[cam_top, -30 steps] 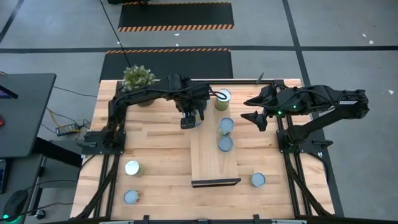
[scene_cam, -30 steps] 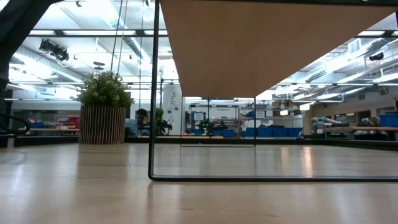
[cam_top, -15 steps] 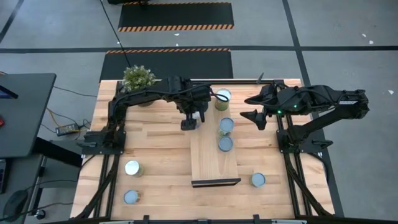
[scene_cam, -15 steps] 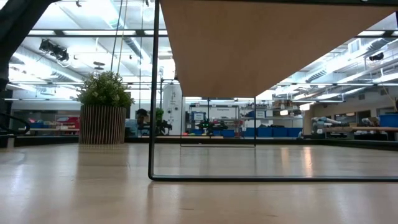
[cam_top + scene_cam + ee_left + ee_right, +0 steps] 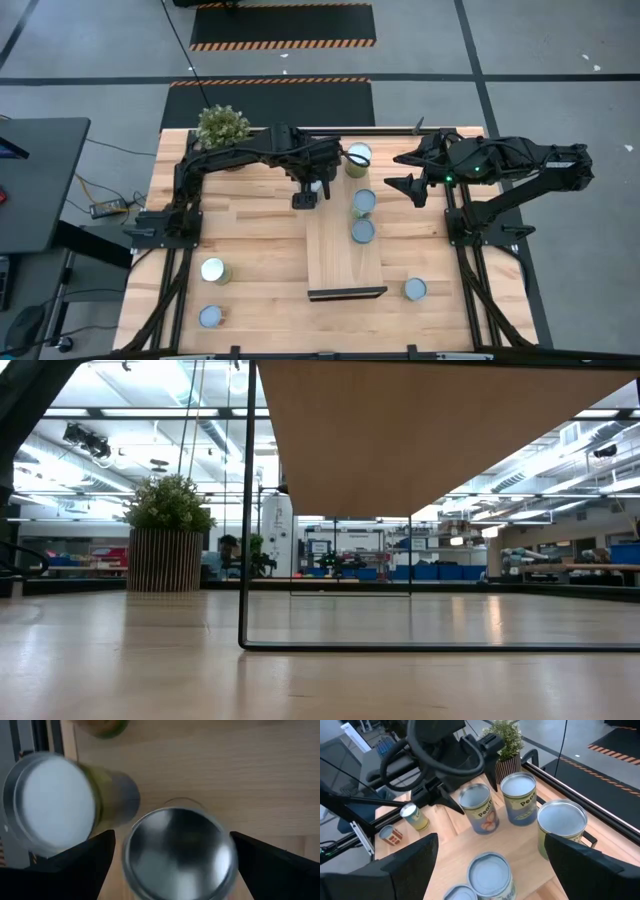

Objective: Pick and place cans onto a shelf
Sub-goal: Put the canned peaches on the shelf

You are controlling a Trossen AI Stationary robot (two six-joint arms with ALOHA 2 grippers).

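L gripper (image 5: 316,186) is standing spread, jaws apart round a can (image 5: 179,852) it's setting on the shelf (image 5: 335,255) far end, beside another can (image 5: 55,802). R gripper (image 5: 403,187) is idling off to the side, fingers open w/ nothing between.

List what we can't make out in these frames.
- High view: the left gripper covers the far-end can beneath it.
- Low view: the shelf underside fills the top; no cans or grippers show.
- Left wrist view: the far-end can is blurred and cut by the edge; label unreadable.
- Right wrist view: the nearest can is cut by the edge.
- The right gripper waits open beside the shelf.
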